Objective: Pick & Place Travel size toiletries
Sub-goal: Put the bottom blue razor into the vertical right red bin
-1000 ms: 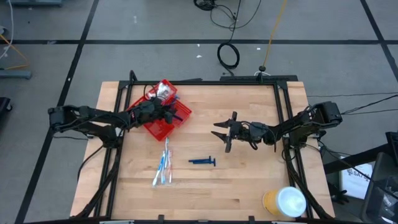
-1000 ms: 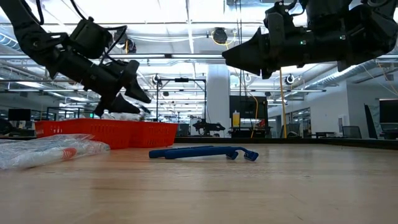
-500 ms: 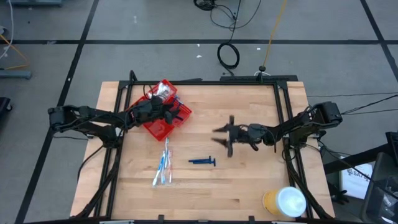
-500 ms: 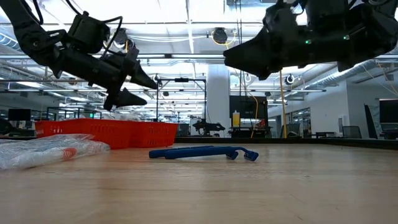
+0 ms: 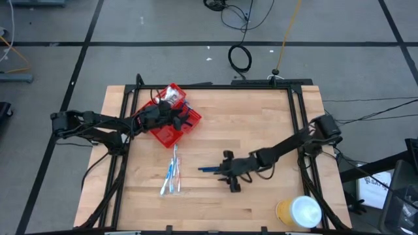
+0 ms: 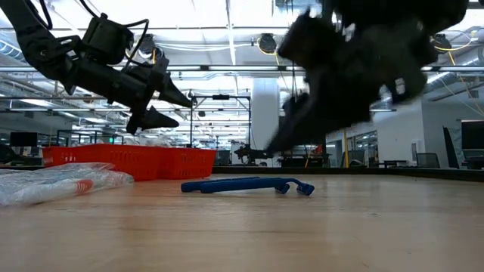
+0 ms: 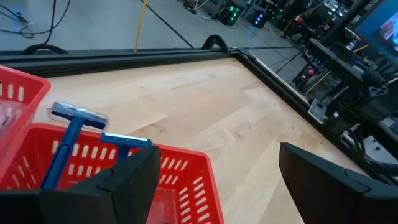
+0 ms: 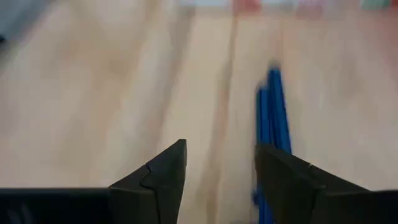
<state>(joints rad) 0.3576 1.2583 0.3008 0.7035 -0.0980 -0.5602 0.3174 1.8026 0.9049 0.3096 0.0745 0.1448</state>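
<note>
A: How far is the work now?

B: Part of it looks done. The red tray point(image 5: 171, 134) near the table's point(image 5: 261, 202) back left corner already holds some pieces: two blue razors point(image 7: 74, 134) lean on its wall in the left wrist view, and something white and crinkly lies in its far compartment point(image 5: 171, 96).

A: And what is left outside?

B: Three things, as far as I can see. Two dark blue razors lie flat on the wood near the middle front, and a packet of toothbrushes point(image 5: 172, 175) lies to the left of them, in front of the tray but apart from both.

A: What do the arms do?

B: The left gripper point(image 5: 177, 117) hangs over the tray with its fingers spread wide, and nothing is between them. The right gripper point(image 5: 230, 177) is low at the head end of the razors on the table. Its fingers point(image 8: 158, 177) are apart and empty, and the blue handles show just beside them, not between them.

A: So a razor is the next piece?

B: I judge so. The right arm must still close on it and carry it to the tray, and then the other razor and the toothbrushes remain. The yellow roll point(image 5: 298, 212) at the front right corner is not part of it.
</note>
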